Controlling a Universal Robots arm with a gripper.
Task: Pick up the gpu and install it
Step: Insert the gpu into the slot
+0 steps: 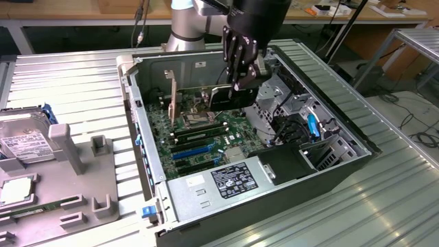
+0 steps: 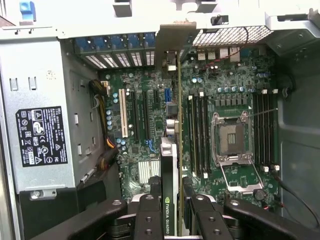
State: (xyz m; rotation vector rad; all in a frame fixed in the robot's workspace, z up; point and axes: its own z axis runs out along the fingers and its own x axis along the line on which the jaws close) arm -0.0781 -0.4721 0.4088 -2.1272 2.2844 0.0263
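From my station, the tool (image 1: 241, 77) hangs over the open computer case (image 1: 343, 154), which lies on its side on the ribbed metal worktop (image 1: 69, 77). Its dark fingers (image 1: 237, 56) are pinching the gpu (image 1: 226, 98) from both faces. In the wrist view the tool (image 2: 172, 202) has one finger (image 2: 148, 212) on either side of the gpu (image 2: 169, 165). The card runs edge-on away from the camera, with its black cooler against one finger.

So I judge the pick-up part done: the card is off the worktop and inside the mouth of the case. In the exterior view it is carried on edge above the motherboard (image 1: 205, 131), roughly over the socket area and near the drive cage on the exterior view's right.

The install part is not done. The lower edge of the card sits clear of the board, and I see no contact with any connector. In the wrist view the expansion slots (image 2: 137, 115) beside the white slot (image 2: 122, 112) lie bare. The card's line falls between them and the memory slots (image 2: 197, 132) next to the empty processor socket (image 2: 231, 137). I cannot tell exactly which slot it is lined up with, or how high it hangs.

The power supply (image 1: 230, 180) with its label sits at the near end of the case, well apart from the card
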